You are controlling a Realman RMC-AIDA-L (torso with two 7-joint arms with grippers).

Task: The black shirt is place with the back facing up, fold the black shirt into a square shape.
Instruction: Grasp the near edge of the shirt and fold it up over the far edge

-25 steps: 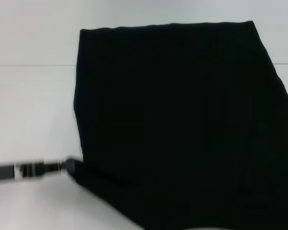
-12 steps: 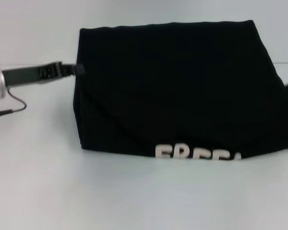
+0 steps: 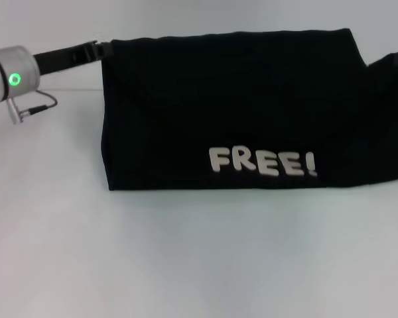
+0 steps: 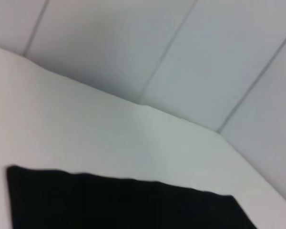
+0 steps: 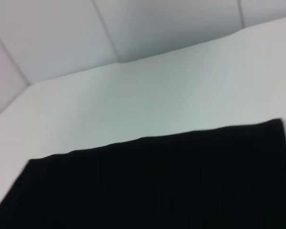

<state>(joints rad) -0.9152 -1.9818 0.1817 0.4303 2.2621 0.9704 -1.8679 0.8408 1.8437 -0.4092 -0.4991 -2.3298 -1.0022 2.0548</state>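
Soft, light and floppy, the black shirt (image 3: 252, 112) is best pinched at its corners, where the left gripper (image 3: 101, 48) at ten o'clock meets it, fingers closed on the cloth.

The black shirt (image 3: 252, 106) lies folded in a wide band — off-white "FREE!" lettering upward, near its front edge.

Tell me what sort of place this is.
Probably a robot test bench or lab: a bare white tabletop, plain white panelled walls behind it, and only a soft black T-shirt with off-white "FREE!" lettering laid out between two robot arms.
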